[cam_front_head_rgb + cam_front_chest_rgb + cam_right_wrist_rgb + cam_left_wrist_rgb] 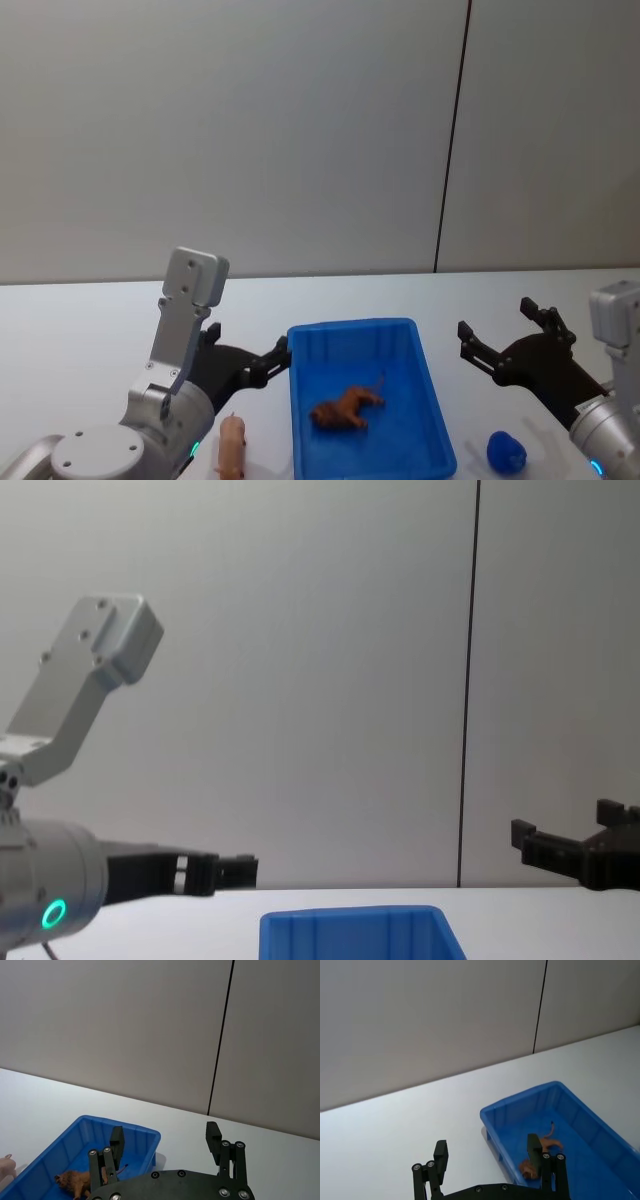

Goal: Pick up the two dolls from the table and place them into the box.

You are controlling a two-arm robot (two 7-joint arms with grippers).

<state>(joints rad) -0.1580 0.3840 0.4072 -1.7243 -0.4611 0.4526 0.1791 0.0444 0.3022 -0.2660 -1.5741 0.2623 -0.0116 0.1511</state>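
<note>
The blue box (350, 327) sits on the white table (90, 330) in front of me. A brown animal doll (345, 408) lies inside it. A pink doll (232, 445) lies on the table just left of the box. My left gripper (268, 362) hovers open and empty by the box's far left corner. To the right of the box, my right gripper (496, 317) also hangs open and empty above the table. The left wrist view has the left gripper (487, 1147), the box (520, 1101) and the brown doll (547, 1146). The right wrist view has the right gripper (165, 1133), the box (120, 1125), the brown doll (75, 1181) and the pink doll (6, 1166).
A small blue rounded object (506, 452) lies on the table right of the box, under my right arm. A grey wall with a dark vertical seam (450, 150) stands behind the table. In the chest view the box rim (350, 918) sits low between both grippers.
</note>
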